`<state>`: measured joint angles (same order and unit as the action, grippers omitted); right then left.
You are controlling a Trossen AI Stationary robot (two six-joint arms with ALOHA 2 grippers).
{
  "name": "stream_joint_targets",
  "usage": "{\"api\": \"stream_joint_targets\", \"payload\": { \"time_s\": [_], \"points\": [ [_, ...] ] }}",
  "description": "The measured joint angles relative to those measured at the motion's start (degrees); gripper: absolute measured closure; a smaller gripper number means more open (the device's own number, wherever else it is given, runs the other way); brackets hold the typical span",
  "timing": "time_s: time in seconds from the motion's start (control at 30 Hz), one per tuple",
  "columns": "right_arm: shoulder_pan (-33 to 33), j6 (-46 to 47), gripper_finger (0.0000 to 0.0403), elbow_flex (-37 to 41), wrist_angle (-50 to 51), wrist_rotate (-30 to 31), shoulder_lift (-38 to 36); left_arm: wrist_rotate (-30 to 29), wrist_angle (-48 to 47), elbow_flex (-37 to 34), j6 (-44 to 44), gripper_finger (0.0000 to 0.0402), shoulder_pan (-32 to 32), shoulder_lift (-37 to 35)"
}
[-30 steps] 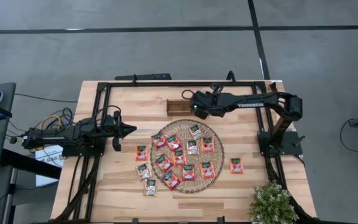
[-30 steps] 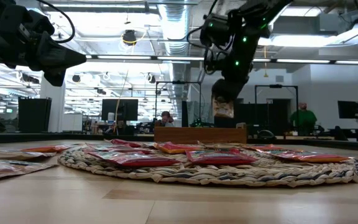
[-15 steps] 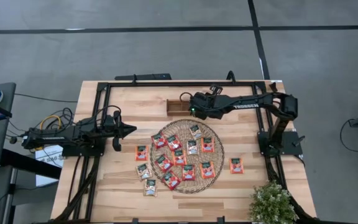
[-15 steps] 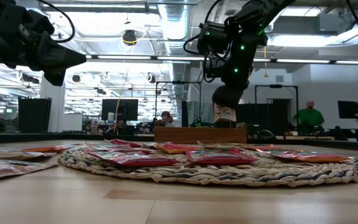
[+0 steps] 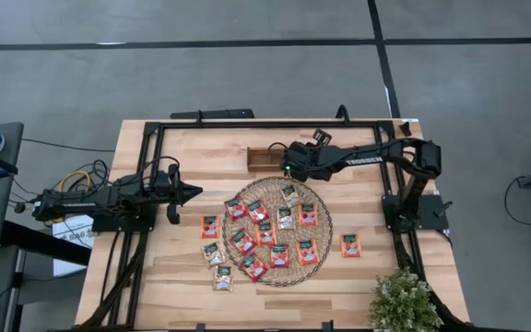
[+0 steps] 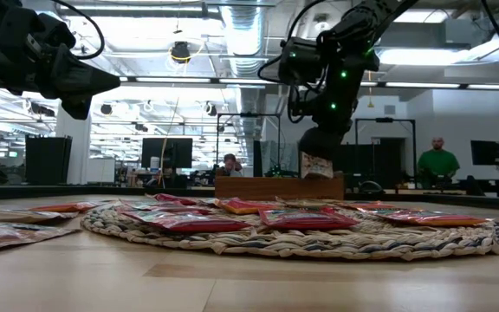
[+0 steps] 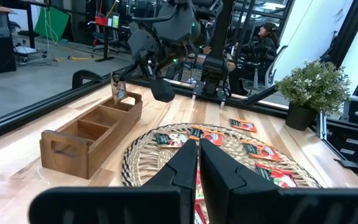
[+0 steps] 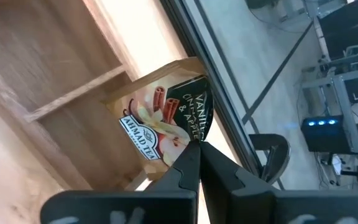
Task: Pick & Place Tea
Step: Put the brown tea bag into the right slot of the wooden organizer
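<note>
1. High view: right gripper (image 5: 289, 164) over the brown wooden three-compartment tray (image 5: 264, 160); flat square tea sachets (image 5: 267, 232) lie on the round woven mat (image 5: 321, 242).
2. Left wrist view: left gripper (image 7: 198, 144) fingers together, beside the mat.
3. Right wrist view: right gripper clamped on a pale sachet (image 8: 165, 121) above a tray compartment.

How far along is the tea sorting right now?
Done: nothing can be seen in the wooden tray; its visible compartments look empty. In hand: the right gripper is shut on one tea sachet, hanging over the tray's end compartment. Left: about a dozen sachets on the woven mat and several on the table. The left gripper waits shut beside the mat.
</note>
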<state>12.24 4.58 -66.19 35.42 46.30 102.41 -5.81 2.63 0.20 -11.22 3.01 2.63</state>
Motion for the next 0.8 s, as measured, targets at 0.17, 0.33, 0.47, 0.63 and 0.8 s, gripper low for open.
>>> {"api": "stream_joint_targets", "payload": {
  "time_s": [0.17, 0.33, 0.47, 0.63, 0.8],
  "points": [
    [-0.2, -0.03, 0.0403, 0.0, -1.16, 0.0, 0.0, 0.01, 0.0, -0.01, -0.02, 0.0394, 0.02, 0.02],
    [0.4, -0.04, 0.0403, 0.0, -1.14, 0.0, -0.02, 0.01, 0.01, 0.0, -0.04, 0.0394, 0.0, 0.0],
    [1.0, -0.04, 0.0403, 0.0, -1.08, -0.6, -0.07, -0.01, 0.01, 0.01, -0.04, 0.0394, 0.01, 0.02],
    [1.41, -0.04, 0.0403, 0.0, -1.01, -1.86, -0.09, 0.0, 0.02, 0.0, -0.07, 0.0393, 0.01, 0.01],
    [1.78, -0.09, 0.0403, 0.0, -1.01, -1.85, -0.09, 0.01, 0.02, 0.0, -0.09, 0.0393, 0.0, 0.0]
  ]
}}
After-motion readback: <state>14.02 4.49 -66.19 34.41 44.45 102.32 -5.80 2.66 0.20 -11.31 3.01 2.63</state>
